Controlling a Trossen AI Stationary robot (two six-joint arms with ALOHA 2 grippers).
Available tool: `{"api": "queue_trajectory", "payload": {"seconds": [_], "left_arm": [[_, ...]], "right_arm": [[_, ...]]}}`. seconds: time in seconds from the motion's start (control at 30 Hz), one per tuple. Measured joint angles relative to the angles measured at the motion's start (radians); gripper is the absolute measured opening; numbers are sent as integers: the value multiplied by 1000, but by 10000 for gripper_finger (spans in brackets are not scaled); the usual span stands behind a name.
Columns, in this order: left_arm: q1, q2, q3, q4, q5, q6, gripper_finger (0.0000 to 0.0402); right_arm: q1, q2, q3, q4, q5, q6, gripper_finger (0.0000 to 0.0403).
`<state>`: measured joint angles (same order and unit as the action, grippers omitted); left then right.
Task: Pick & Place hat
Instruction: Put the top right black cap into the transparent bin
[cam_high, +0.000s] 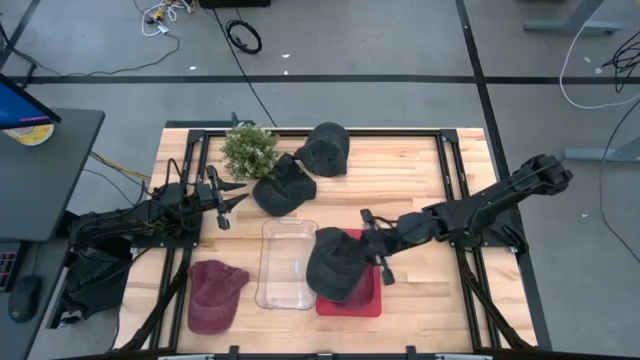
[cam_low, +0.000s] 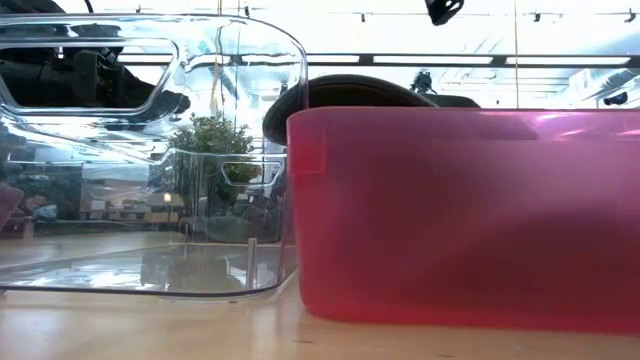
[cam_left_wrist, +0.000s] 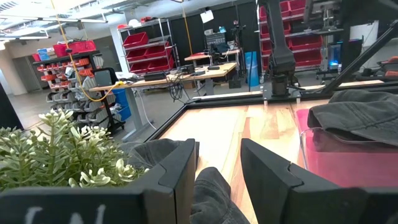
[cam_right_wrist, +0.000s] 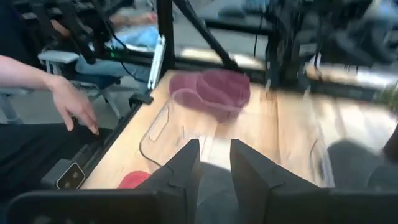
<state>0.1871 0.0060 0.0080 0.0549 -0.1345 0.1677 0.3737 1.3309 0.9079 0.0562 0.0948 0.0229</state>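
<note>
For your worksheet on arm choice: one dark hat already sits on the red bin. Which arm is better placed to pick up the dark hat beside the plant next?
Probably the left. Its end effector hovers open beside that dark hat near the plant, while the right end effector is over at the hat on the red bin.

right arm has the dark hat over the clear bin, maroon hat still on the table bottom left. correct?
Not quite. In the high view the right pincer is empty and the dark hat rests on the red bin, not the clear bin, which sits beside it. The maroon hat does lie on the table at bottom left.
</note>
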Motion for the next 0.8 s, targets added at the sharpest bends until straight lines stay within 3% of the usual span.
{"api": "queue_trajectory", "payload": {"seconds": [0.13, 0.3, 0.6, 0.8], "left_arm": [[0, 0, 0, 0, 0, 0, 133], [0, 0, 0, 0, 0, 0, 133], [0, 0, 0, 0, 0, 0, 133], [0, 0, 0, 0, 0, 0, 133]], "right_arm": [[0, 98, 134, -169, 0, 27, 94], [1, 220, 238, -236, 1, 35, 94], [-2, 379, 312, -340, -23, 21, 94], [-7, 396, 337, -443, -46, 101, 94]]}}
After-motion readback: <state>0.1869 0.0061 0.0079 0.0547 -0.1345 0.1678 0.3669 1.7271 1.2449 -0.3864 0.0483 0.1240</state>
